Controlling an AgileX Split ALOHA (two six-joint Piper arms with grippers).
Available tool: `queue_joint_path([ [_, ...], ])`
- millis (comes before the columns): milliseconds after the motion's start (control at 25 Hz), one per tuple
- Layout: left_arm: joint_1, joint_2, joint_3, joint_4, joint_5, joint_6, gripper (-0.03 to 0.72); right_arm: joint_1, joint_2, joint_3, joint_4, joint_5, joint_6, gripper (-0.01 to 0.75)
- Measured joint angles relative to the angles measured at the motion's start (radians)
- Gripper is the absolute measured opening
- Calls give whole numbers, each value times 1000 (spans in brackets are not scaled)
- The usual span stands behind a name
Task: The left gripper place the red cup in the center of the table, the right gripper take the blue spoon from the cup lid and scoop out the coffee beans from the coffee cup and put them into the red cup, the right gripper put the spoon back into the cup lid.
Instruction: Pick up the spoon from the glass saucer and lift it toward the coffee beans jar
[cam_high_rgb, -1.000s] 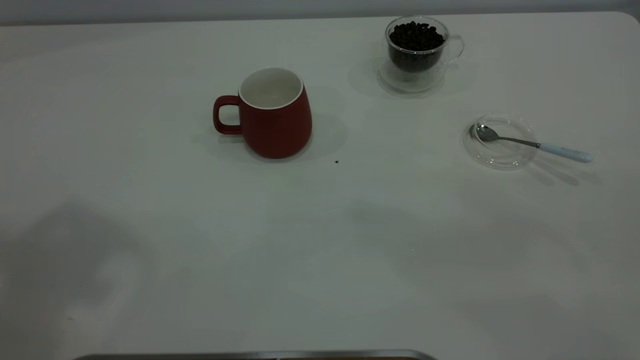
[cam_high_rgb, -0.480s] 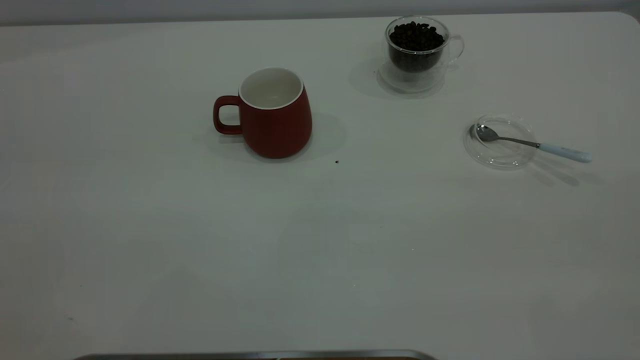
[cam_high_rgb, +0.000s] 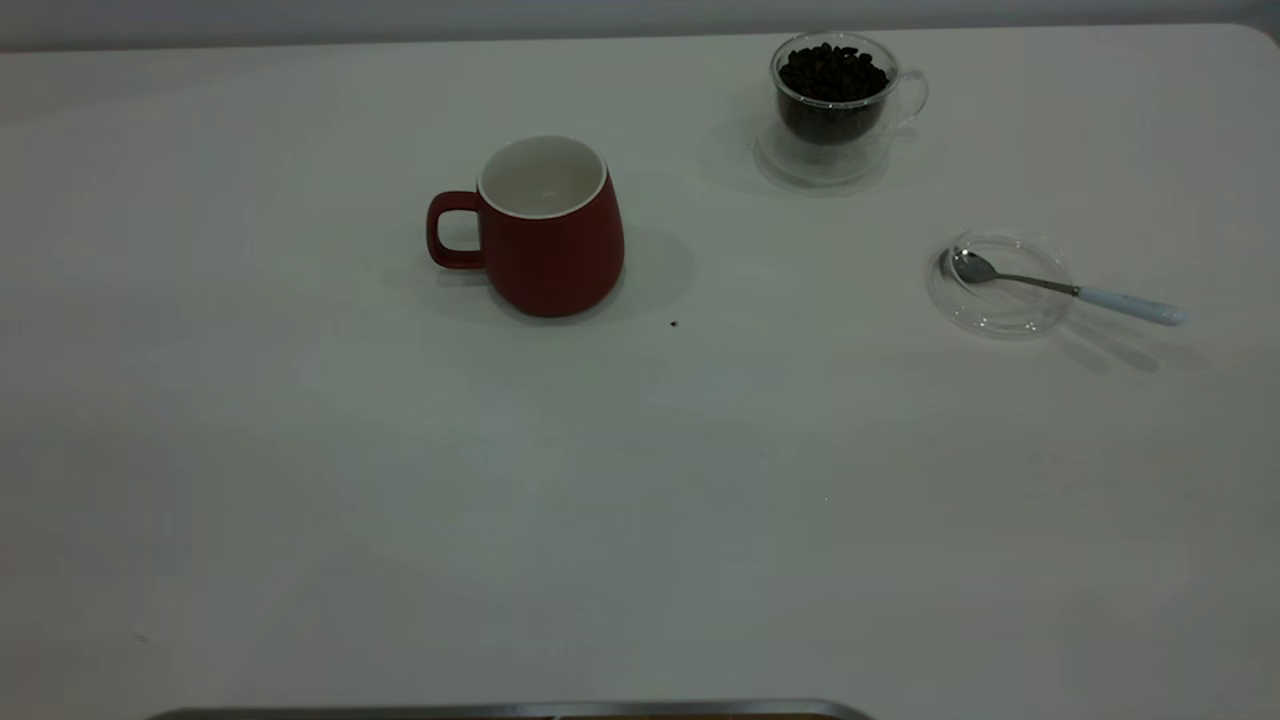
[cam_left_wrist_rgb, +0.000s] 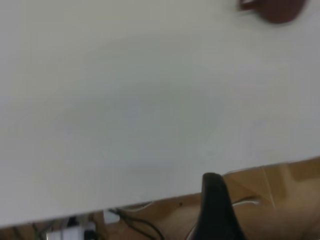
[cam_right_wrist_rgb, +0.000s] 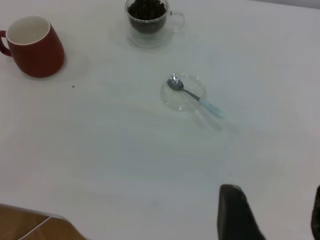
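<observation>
White table (cam_high_rgb: 640, 520) and the shadows that lay across its near side a second ago are gone; nothing else has shifted, so I judge scooping hasn't begun. Red cup (cam_high_rgb: 548, 235) stands left of centre, coffee cup (cam_high_rgb: 835, 105) far right, blue spoon (cam_high_rgb: 1060, 285) resting in the cup lid (cam_high_rgb: 1000, 300). Right gripper (cam_right_wrist_rgb: 274, 195) hovers spread, well back. Left gripper (cam_left_wrist_rgb: 214, 200) is at the table edge, spread wide. No writing readable.

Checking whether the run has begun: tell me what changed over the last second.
No object moved. A broad shadow on the near table faded, nothing else. The red cup, the coffee cup of beans and the spoon on the lid stayed put; nothing was taken or released.
</observation>
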Motion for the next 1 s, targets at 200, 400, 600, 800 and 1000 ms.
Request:
queue_joint_path([
  [200, 158, -92, 75, 0, -5, 0, 578, 0, 0, 0, 0, 0, 0, 405],
  [400, 247, -156, 104, -1, -7, -1, 578, 0, 0, 0, 0, 0, 0, 405],
  [600, 283, -219, 134, -1, -20, -1, 578, 0, 0, 0, 0, 0, 0, 405],
  [800, 284, -260, 134, -1, -22, -1, 578, 0, 0, 0, 0, 0, 0, 405],
  [1000, 284, -261, 134, -1, -23, -1, 578, 0, 0, 0, 0, 0, 0, 405],
])
